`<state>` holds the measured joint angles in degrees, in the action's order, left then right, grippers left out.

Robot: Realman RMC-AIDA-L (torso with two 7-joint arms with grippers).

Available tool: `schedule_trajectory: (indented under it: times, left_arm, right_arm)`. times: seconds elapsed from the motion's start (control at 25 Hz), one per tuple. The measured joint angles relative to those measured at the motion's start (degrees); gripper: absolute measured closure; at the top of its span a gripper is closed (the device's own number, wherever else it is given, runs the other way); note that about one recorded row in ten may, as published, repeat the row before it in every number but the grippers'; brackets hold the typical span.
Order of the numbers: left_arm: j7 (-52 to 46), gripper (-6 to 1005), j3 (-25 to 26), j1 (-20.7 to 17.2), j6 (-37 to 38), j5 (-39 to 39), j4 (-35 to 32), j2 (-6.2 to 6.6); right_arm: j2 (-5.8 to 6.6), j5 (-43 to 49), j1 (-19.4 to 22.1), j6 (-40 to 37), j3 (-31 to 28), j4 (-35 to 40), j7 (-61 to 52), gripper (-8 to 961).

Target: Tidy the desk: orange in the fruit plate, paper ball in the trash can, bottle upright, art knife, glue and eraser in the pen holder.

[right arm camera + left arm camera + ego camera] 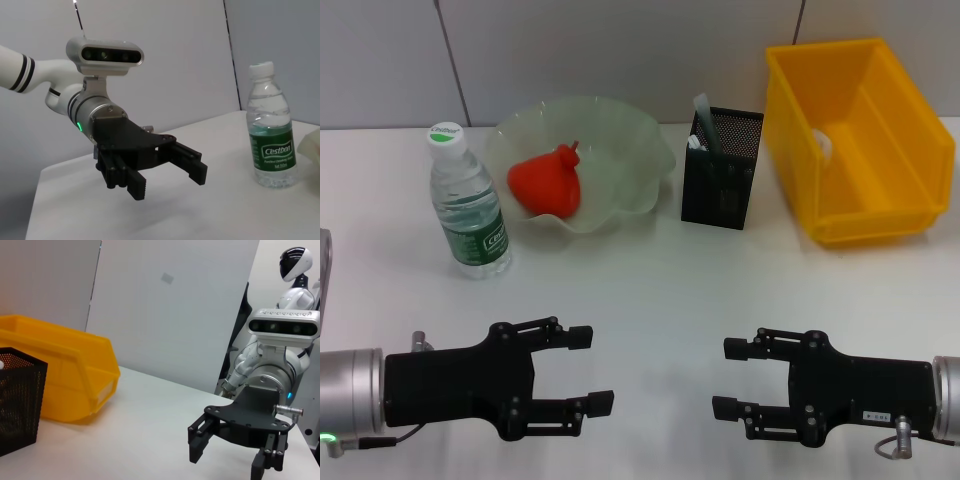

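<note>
Judging by the orange (548, 184) in the plate (640, 150), the bottle (468, 203) upright and white paper in the can (860, 140), both open, empty grippers, left (592, 370) and right (728, 377), need no further pick.

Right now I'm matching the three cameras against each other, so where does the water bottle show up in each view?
Head view: the bottle stands upright at left, beside the fruit plate.
Left wrist view: not in it.
Right wrist view: it stands upright at the right side.
Shared landmark: the left gripper, open, near the bottle in the head view and also in the right wrist view.
</note>
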<state>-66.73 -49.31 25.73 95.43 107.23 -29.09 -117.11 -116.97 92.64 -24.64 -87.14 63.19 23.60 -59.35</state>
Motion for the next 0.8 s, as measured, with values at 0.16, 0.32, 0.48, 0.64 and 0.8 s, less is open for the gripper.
schedule_trajectory:
  times: [0.16, 0.32, 0.48, 0.64, 0.8]
  left_arm:
    - [0.0, 172, 0.0, 0.0, 0.0, 0.0, 0.0, -0.09]
    - [0.0, 172, 0.1, 0.0, -0.1, 0.0, 0.0, -0.15]
    - [0.0, 172, 0.2, 0.0, -0.1, 0.0, 0.0, -0.2]
    - [0.0, 172, 0.2, 0.0, -0.1, 0.0, 0.0, -0.23]
    - [0.3, 172, 0.4, 0.0, -0.1, 0.0, 0.0, -0.54]
  right_arm:
    - [0.0, 0.0, -0.1, 0.0, 0.0, 0.0, 0.0, 242]
    - [0.0, 0.0, -0.1, 0.0, 0.0, 0.0, 0.0, 242]
    - [0.0, 0.0, -0.1, 0.0, 0.0, 0.0, 0.0, 242]
    - [0.0, 0.0, -0.1, 0.0, 0.0, 0.0, 0.0, 242]
    - [0.0, 0.0, -0.2, 0.0, 0.0, 0.0, 0.0, 242]
